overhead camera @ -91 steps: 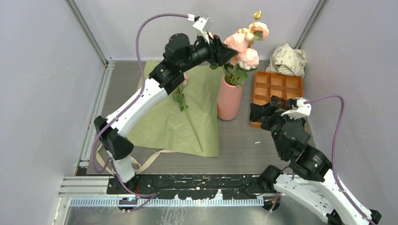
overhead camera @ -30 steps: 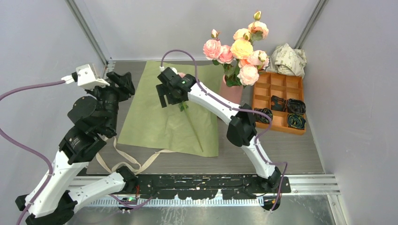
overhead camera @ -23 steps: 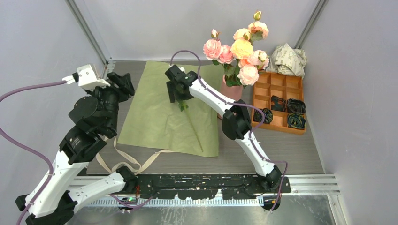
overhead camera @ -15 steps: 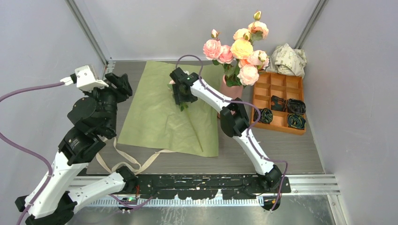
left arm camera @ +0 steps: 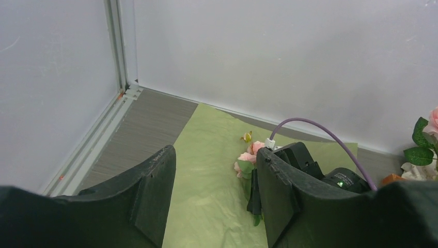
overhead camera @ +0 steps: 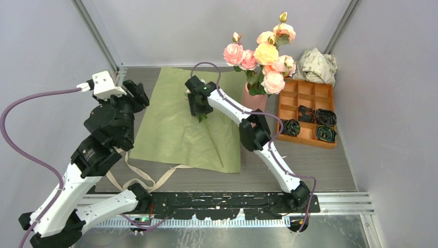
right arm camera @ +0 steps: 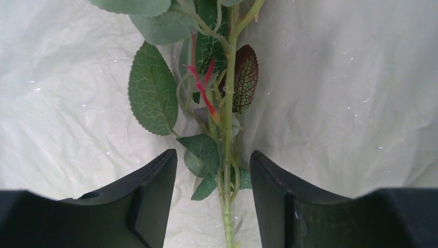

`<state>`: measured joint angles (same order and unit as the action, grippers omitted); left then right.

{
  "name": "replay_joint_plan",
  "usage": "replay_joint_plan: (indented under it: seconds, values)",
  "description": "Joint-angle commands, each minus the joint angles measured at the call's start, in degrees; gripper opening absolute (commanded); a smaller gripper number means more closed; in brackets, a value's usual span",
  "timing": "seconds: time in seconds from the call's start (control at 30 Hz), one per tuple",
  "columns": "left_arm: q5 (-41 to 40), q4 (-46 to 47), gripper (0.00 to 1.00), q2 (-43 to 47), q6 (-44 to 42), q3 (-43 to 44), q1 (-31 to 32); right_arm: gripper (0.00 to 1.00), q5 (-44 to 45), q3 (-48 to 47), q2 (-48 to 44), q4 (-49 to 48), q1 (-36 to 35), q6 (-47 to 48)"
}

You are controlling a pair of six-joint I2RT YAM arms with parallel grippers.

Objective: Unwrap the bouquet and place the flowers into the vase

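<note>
Most of the flowers (overhead camera: 263, 51) already stand in the vase (overhead camera: 254, 102) at the upper right of the overhead picture, but one rose (overhead camera: 213, 142) lies flat on the opened wrapping paper (overhead camera: 165, 129) in the middle of the counter (overhead camera: 310, 165). The right tool (right arm camera: 213, 153) is low over the leafy part of this rose. Its two fingers stand apart on both sides of the green stem, which runs between them nearer to the right finger, and I see no pinch on it yet. The left tool (left arm camera: 216, 155) hangs at the upper left, open and with nothing between its fingers. I think several things can go wrong from here. The stem is thin and off-centre, so the fingers may catch only leaves, and then the rose can slip or turn when it is lifted. The fingers are very near the paper, so they may pinch the sheet too and drag it up. The vase is full at its mouth and the right arm passes just beside it, so a careless swing may push the vase or knock a flower out.
</note>
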<state>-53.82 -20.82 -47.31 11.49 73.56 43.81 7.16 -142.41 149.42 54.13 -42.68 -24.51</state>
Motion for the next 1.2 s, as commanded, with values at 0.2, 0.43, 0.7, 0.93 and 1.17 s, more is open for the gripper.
replay_joint_plan:
  seconds: [0.2,0.43,0.7,0.93,1.17]
  values:
    - [-2.6,3.3,0.6,2.6,-1.6,-1.8,0.0,0.47,-1.0,-2.9,2.2,-0.9,-0.1,-0.9]
    - [-3.5,4.8,0.61,5.3,-2.6,-3.7,0.0,0.29,-1.1,-2.7,1.5,-2.0,0.0,-2.3]
    - [-4.1,4.5,0.61,6.7,-3.0,-4.1,0.0,0.01,-1.7,-2.1,-4.0,-3.6,0.0,-2.0]
    - [-4.1,4.1,0.61,7.2,-3.0,-3.9,0.0,0.01,0.1,-1.5,-16.9,-5.2,-0.1,3.7]
    - [-3.8,3.6,0.61,6.8,-2.3,-3.4,0.1,0.01,3.1,-0.1,-33.9,-6.7,-1.1,10.5]
